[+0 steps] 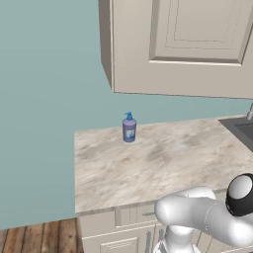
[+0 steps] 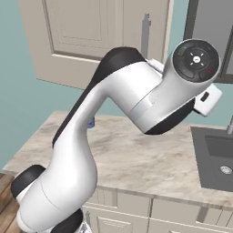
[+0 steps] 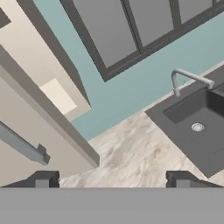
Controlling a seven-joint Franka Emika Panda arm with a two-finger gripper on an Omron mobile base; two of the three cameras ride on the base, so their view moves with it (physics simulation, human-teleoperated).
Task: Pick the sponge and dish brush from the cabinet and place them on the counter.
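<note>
Your claw (image 3: 113,179) gapes empty; the cabinet (image 3: 30,118) door's stiff bar handle (image 3: 22,146) just left offers the firmest hold.

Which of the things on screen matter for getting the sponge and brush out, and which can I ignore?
For the job:
- cabinet, door partly open
- its handle
- counter
- gripper, jaws open, holding nothing

Just there:
- soap bottle
- sink
- faucet
- window

Sponge and brush: presumably inside the cabinet.
</note>
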